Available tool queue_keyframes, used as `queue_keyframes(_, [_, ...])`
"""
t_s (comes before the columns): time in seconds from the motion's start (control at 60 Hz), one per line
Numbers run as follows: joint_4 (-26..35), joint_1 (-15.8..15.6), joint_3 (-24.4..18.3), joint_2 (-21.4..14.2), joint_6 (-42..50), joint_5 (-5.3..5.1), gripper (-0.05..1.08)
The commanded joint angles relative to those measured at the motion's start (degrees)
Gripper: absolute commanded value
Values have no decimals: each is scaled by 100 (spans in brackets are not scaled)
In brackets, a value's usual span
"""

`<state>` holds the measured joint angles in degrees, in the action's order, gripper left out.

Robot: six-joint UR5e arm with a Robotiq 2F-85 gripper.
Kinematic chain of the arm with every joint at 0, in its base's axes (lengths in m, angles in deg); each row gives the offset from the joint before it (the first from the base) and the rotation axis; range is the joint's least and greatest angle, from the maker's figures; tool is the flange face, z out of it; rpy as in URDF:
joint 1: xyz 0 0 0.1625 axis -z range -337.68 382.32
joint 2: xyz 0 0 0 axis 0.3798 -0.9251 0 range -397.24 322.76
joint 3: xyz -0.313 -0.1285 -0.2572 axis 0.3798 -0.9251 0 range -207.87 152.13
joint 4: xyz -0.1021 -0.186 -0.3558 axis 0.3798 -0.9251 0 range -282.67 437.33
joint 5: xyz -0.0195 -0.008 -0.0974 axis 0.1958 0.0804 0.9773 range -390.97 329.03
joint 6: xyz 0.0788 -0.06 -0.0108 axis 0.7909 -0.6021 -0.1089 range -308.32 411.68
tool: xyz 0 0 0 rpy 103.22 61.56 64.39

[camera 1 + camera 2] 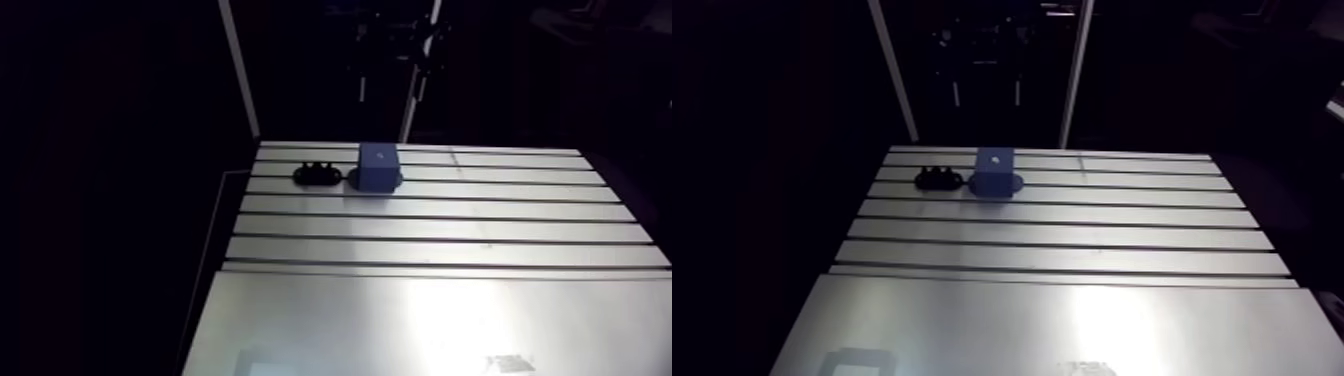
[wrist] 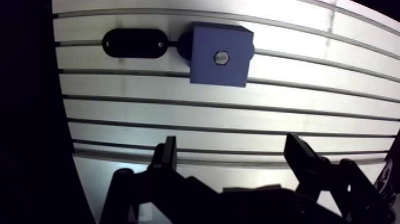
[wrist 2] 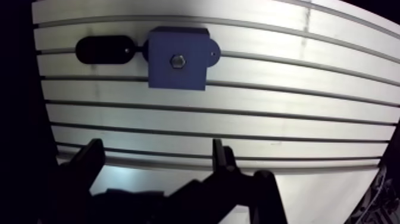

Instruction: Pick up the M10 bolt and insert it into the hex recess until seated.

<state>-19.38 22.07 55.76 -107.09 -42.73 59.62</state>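
The table is made of bright aluminium, ribbed by long parallel slots, with a smooth reflective plate along its near edge. A blue block stands on the slotted part at the far end. It is matte, with a square top face and rounded ears at its base, one of which is pierced by a small hole. At the block's 9 o'clock, just beside it, a black holder is placed. It is oval and low, and small bumps are seen along its top in the arm view.

In the wrist view the gripper is held above the table and looks down on it, well apart from both parts. The block is seen ahead of it at roughly 12 o'clock. The two dark fingers are spread wide and released, with nothing gripped between them.

The bolt is found in the centre of the block's top face, where a small grey hexagonal head shows in the recess. How deep it sits cannot be told.
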Motion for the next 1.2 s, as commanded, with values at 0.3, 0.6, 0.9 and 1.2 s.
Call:
queue_keyframes(0.3, [946,34,-160,-990,-18,41,1])
queue_keyframes(0.6, [957,25,-230,-1246,-28,50,1])
queue_keyframes(0.9, [904,34,-293,-1378,-11,41,1])
queue_keyframes(1.2, [930,-10,-509,-1369,-11,39,1])
